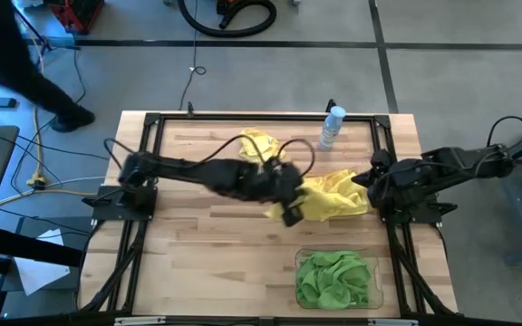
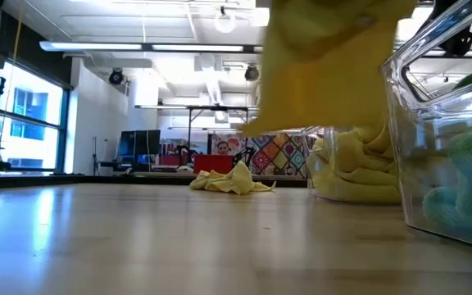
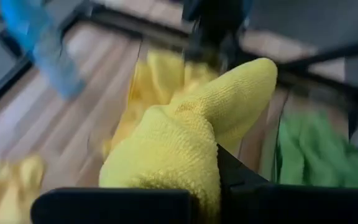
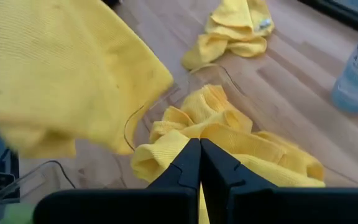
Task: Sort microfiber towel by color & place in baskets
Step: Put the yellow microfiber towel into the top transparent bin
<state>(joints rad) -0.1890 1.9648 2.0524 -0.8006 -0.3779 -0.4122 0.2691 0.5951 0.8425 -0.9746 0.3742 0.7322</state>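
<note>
My left gripper (image 1: 286,210) is at mid-table, shut on a yellow towel (image 3: 185,137) that hangs in the air next to the clear basket of yellow towels (image 1: 338,195). In the low view this towel (image 2: 326,57) hangs above that basket (image 2: 326,168). My right gripper (image 4: 199,149) is shut, over the yellow towels piled in the basket (image 4: 229,137). Another yellow towel (image 1: 259,143) lies rumpled on the wood toward the far edge. Green towels (image 1: 333,279) fill the near basket (image 1: 381,282). My left gripper pinches the yellow towel between its two fingers at a bunched fold (image 3: 201,177). The cloth bulges out past the fingers and is lifted clear of the table, hanging below the gripper (image 4: 61,68). Whether my right gripper touches the piled towels, I cannot tell.
A clear bottle with a blue cap (image 1: 332,127) stands at the far edge, right of the loose yellow towel. A black metal frame (image 1: 143,181) runs around the table. Bare wood lies to the near left. A person's legs (image 1: 34,72) show beyond the far left corner.
</note>
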